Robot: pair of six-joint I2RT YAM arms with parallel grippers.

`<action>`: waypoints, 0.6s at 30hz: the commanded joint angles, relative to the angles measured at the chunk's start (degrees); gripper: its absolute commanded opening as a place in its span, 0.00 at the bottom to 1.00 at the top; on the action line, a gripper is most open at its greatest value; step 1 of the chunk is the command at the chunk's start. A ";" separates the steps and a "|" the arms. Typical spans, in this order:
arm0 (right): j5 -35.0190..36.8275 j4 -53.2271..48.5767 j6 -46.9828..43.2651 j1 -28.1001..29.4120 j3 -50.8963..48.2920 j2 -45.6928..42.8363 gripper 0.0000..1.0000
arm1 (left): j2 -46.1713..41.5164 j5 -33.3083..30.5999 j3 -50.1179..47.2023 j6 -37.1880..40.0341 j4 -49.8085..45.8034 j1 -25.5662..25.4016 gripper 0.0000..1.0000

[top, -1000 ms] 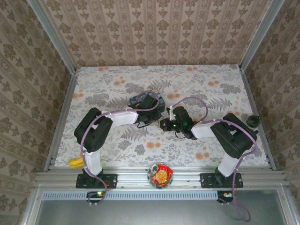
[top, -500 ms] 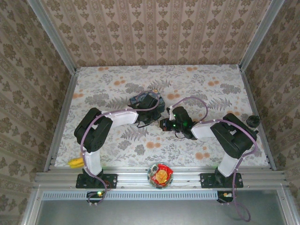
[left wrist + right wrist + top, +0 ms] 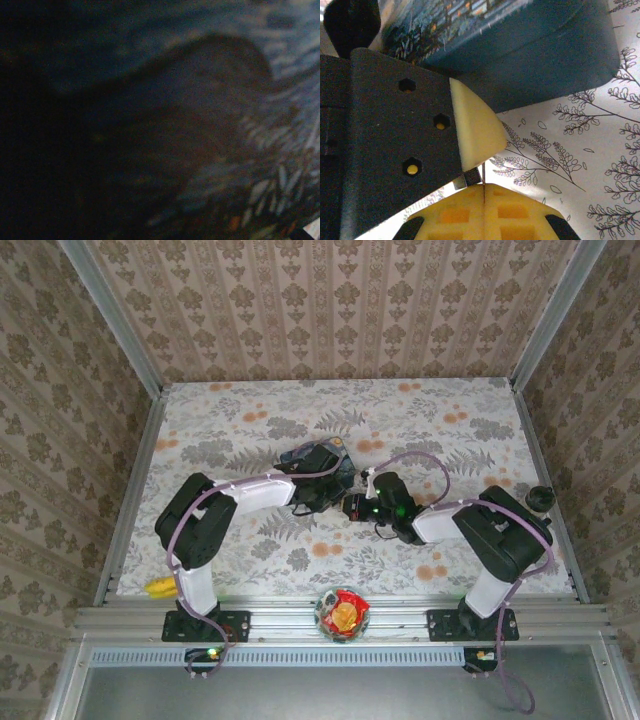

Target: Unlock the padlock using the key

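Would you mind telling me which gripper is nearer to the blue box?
Left. The left gripper is directly over the blue box; the right gripper sits beside it, off its right side.

Floral-print tabletop [image 3: 250,430]; damask-patterned walls [image 3: 330,300] on three sides; metal frame rail [image 3: 340,620] along near edge.

Small silvery metal piece [image 3: 465,178], padlock part or key unclear, pinched in right tool [image 3: 476,176], near blue box [image 3: 530,60]
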 commanded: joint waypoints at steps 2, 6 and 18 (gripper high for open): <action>2.15 2.89 0.82 -0.35 -0.92 -3.00 0.00 | -2.20 3.56 0.47 -2.91 -2.01 -1.28 0.09; 1.72 2.23 0.62 -0.36 -1.20 -3.94 0.00 | -2.02 3.06 0.48 -3.52 -1.71 -1.31 0.09; -1.25 0.11 -0.73 -1.67 -3.87 -5.79 0.00 | -2.99 0.92 -1.43 -6.12 0.98 -0.74 0.09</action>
